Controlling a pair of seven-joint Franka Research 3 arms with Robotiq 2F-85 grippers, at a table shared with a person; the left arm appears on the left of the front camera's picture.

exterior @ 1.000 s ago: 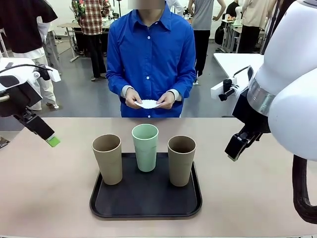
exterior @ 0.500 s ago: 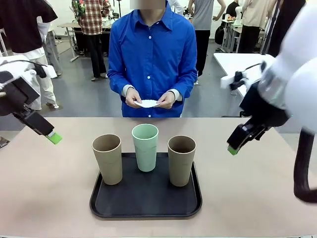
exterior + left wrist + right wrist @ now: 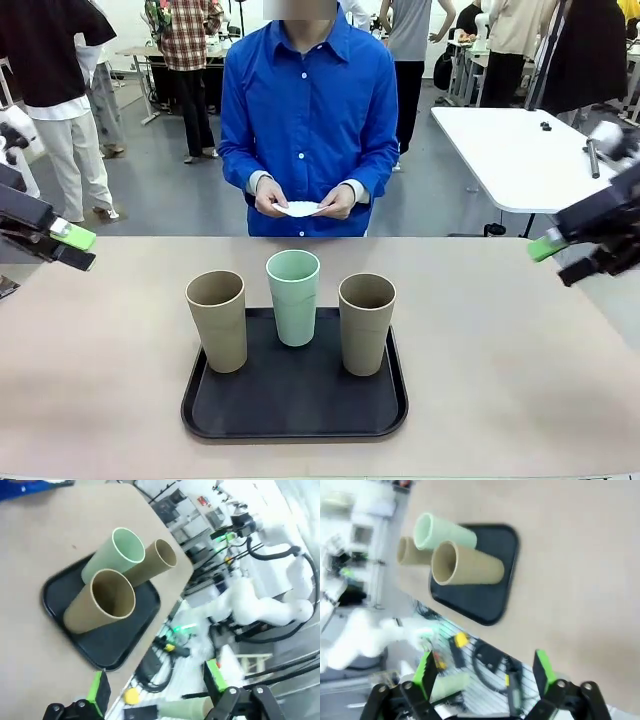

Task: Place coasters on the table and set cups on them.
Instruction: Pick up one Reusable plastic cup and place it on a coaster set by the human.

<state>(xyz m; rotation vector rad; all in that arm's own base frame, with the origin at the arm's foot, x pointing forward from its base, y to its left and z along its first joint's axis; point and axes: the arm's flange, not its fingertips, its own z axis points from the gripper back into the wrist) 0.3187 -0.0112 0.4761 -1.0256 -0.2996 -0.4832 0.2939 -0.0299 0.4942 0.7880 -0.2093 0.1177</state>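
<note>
Beige table [image 3: 100, 400] had no coaster on it yet, so I'd say step one hadn't started. The black tray [image 3: 300, 412] sat near the middle carrying the left tan cup [image 3: 217, 320], mint cup [image 3: 293, 297] and right tan cup [image 3: 366, 322]. Left gripper [image 3: 72, 247] and right gripper [image 3: 562, 258] hung out at the sides, fingers apart, empty. The person's hands [image 3: 268, 198] pinched the coasters [image 3: 300, 209] at the far edge. Next up, probably: lay them flat beside the tray.

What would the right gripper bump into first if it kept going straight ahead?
Probably the bare beige table top clear of the black tray: the right gripper, jaws open, points down toward it, though depth is hard to judge.
</note>
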